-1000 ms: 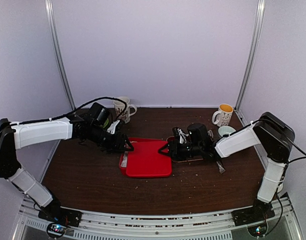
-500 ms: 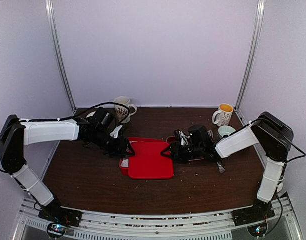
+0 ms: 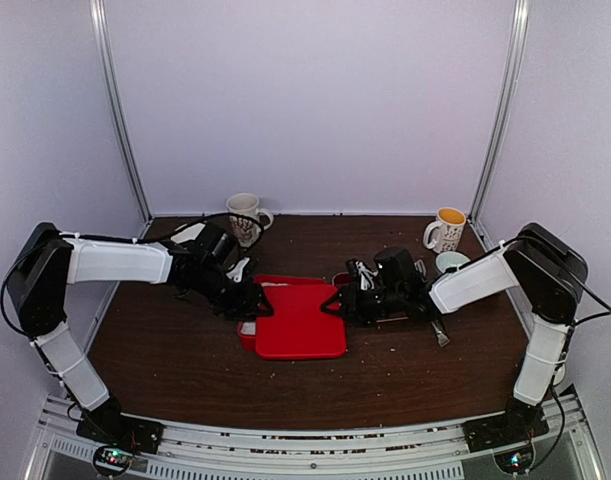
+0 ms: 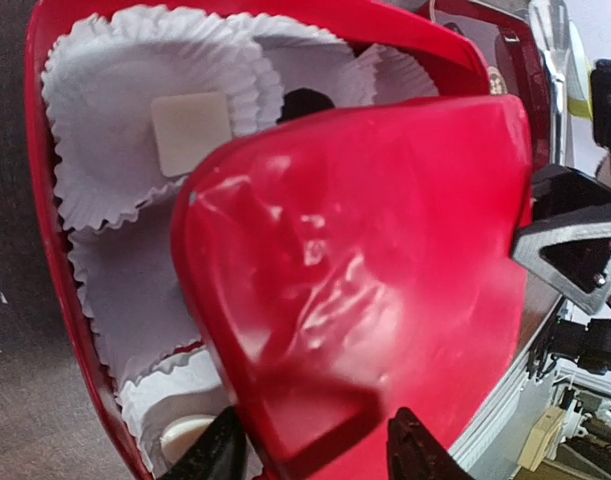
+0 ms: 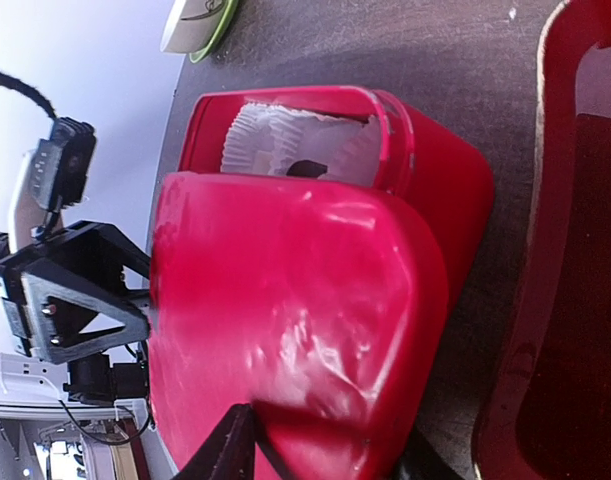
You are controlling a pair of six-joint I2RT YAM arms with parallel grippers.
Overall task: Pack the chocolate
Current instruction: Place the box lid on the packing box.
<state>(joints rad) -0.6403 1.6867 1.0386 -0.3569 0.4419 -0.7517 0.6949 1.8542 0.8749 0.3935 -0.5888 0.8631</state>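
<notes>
Red plastic, glossy and a little crinkled where the light caught it, was what both arms gripped: the lid (image 3: 300, 318), rounded at its corners, lay askew over the box (image 4: 45, 200), leaving one side uncovered. I couldn't tell if it touched the rim. The left claw (image 4: 315, 455) was clamped on one edge of it, and the right claw (image 5: 325, 462) pinched the opposite edge, facing the left one across the lid. Beyond the left claw's fingertips, past the lid's far edge, the chocolate (image 4: 190, 130) sat in fluted white paper cups (image 4: 95, 90): one cream-white square flat in its cup, a dark lump (image 4: 305, 100) deeper in, and a pale round piece (image 4: 185, 440) just beside one finger. To my eye the filling looked done and the closing was in hand. Next, I'd judge, both claws needed to bring the lid level and square over the box, then press it home without the slick plastic slipping or the box skating on the dark wooden table (image 3: 185, 360).
</notes>
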